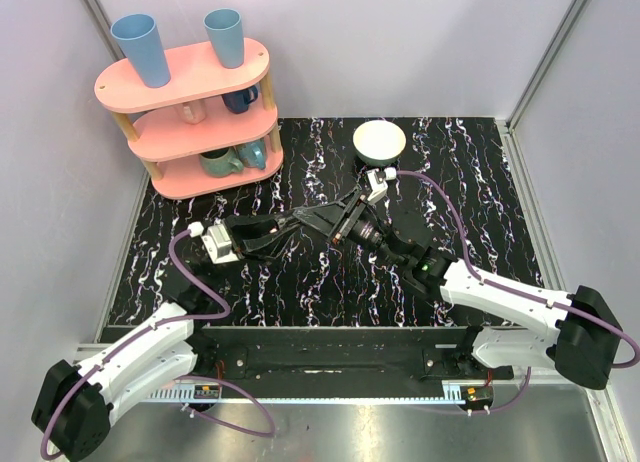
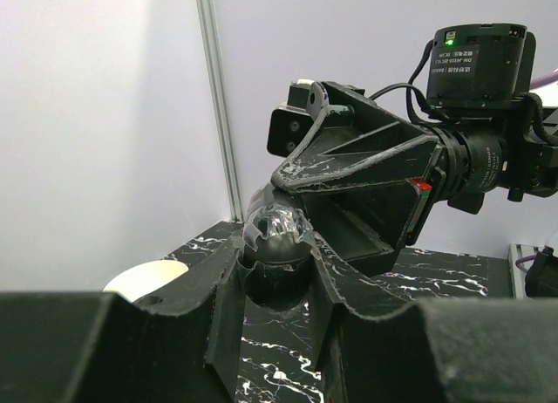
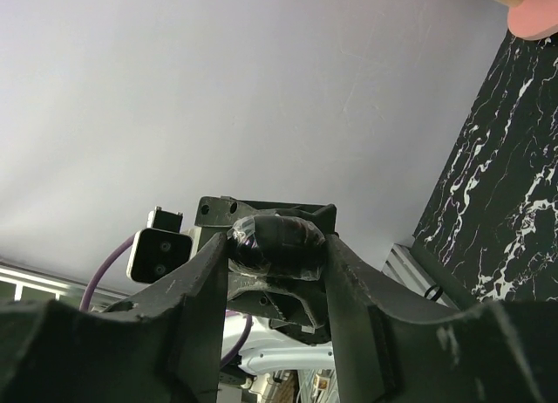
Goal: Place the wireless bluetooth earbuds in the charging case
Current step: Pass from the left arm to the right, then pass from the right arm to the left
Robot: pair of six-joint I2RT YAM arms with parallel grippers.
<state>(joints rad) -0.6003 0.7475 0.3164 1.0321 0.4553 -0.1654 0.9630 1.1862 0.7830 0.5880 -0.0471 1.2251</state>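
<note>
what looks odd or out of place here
Nothing spilled or broken. Oddly, both arms meet above the table, the left gripper clamped on a small dark rounded object while the right gripper straddles the same object. No earbuds or cream case are in view.

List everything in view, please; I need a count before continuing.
table: one, black marbled, underneath everything
shelf: one, pink, three tiers, far left
cups: two, blue, top tier
mugs: four, pink, navy, green, teal, lower tiers
bowl: one, white, far centre
dark rounded object: one, glossy black, held mid-table
earbuds, case: none visible
left gripper: one, black, shut on the dark rounded object
right gripper: one, black, fingers flanking that object, contact unclear
</note>
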